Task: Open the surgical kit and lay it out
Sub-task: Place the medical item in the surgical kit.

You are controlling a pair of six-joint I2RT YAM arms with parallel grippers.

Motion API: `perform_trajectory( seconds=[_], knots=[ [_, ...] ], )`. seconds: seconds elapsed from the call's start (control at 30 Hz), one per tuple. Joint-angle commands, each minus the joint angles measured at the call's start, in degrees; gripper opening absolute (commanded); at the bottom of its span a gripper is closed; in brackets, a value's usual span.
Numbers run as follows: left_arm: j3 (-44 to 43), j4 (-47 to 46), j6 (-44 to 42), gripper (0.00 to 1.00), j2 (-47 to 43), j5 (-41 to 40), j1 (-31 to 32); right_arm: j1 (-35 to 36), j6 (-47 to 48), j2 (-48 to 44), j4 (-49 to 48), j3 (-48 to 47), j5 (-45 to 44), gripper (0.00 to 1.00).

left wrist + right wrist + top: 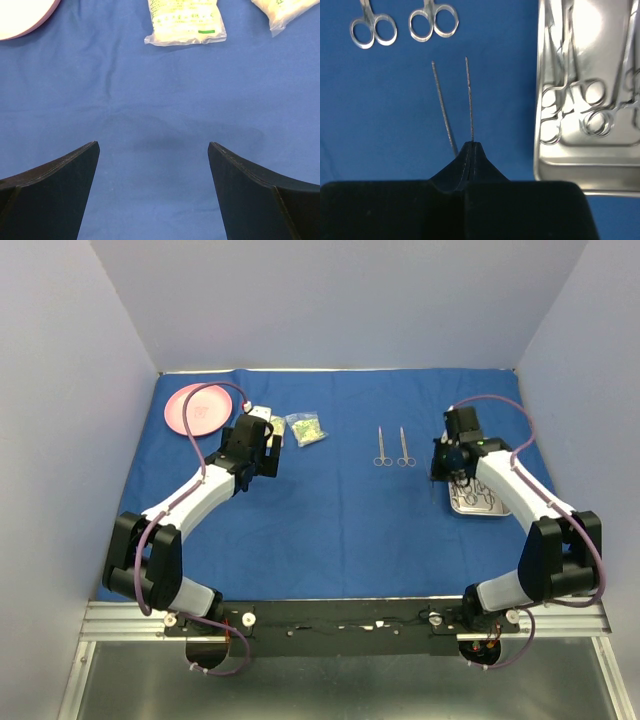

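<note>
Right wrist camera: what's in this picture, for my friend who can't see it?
Shut black fingers hold thin silver tweezers, which point away over a blue cloth. Two forceps lie at the top left, only their ring handles showing, and a steel tray with more sits at the right.
</note>
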State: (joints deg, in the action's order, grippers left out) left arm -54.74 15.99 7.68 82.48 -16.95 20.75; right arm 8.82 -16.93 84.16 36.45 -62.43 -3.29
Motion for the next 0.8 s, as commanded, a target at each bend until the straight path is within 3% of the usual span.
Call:
perform_trajectory(
  seconds=[0.0, 0.27, 0.53, 0.67, 0.77],
  knots=[
    [-1.42, 0.62, -0.74, 0.99, 1.19, -2.56, 0.16, 4.70, -4.95, -3.03, -4.01, 6.35, -0.93, 0.01],
    [-1.25, 0.54, -0.74, 0.99, 1.46, -3.00, 0.08, 7.79, -5.83, 0.56, -9.90, 12.51, -1.37, 0.01],
    [-1.33, 0.45, -0.48, 0.99, 0.85, -3.35, 0.16, 10.08, -9.08, 1.18, -10.08, 11.63, -0.49, 0.01],
    [-0.55, -0.17, 2.50, 0.99, -0.65, -0.20, 0.16, 10.95, -10.67, 0.30, -9.82, 11.11, -0.41, 0.01],
    [0.94, -1.39, 7.16, 0.99, -3.54, 6.65, 0.34, 11.39, -11.81, -0.49, -9.82, 10.49, 0.47, 0.01]
  ],
)
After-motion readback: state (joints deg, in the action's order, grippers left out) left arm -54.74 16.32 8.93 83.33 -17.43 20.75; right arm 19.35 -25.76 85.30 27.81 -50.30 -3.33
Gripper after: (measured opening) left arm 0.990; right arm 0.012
